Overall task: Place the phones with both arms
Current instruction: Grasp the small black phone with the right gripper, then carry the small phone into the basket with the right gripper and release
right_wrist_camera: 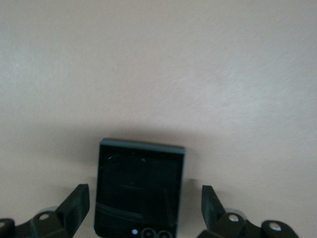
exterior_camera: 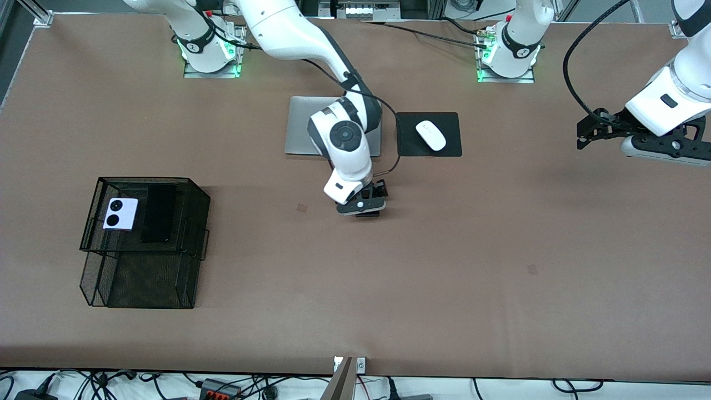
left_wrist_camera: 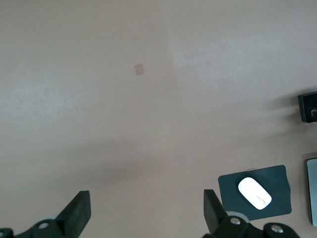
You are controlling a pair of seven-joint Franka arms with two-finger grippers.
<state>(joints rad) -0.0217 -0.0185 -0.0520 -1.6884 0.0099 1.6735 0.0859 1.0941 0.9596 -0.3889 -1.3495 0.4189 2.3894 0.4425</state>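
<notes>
Right gripper [exterior_camera: 366,210] low at centre of the front view, fingers spread wide, poised directly over the small squarish black phone [right_wrist_camera: 138,191]; in the right wrist view, phone flat on the table [exterior_camera: 500,250] between the two open fingers [right_wrist_camera: 74,208], clear gaps on both sides, no contact evident, nothing held. Left gripper [exterior_camera: 589,130] parked at the right edge of the front view, raised above bare table, jaws wide and empty; arm waiting. Black mesh basket [exterior_camera: 94,214] at middle left of the front view, two-tiered; upper tray holding the pinkish-white phone [exterior_camera: 120,213] with two black circles and, just beside it, the long slim black phone [exterior_camera: 159,213]; lower tray, toward the bottom of the frame, apparently empty, though hard to confirm through the mesh. White mouse [exterior_camera: 431,135] on its black pad [exterior_camera: 452,147] and silver laptop [exterior_camera: 300,133] in the upper centre, partly masked by the right arm; neither part of the job. Judged risks: thin phone lying flush with the table, so fingertips closing too high likely to skate over its edges; closing too low likely to drive into the tabletop; phone not quite centred between the fingers, so one finger likely to touch first and swivel or push it; a slack grip liable to drop it on the way to the basket; basket rim liable to catch a low carry.
</notes>
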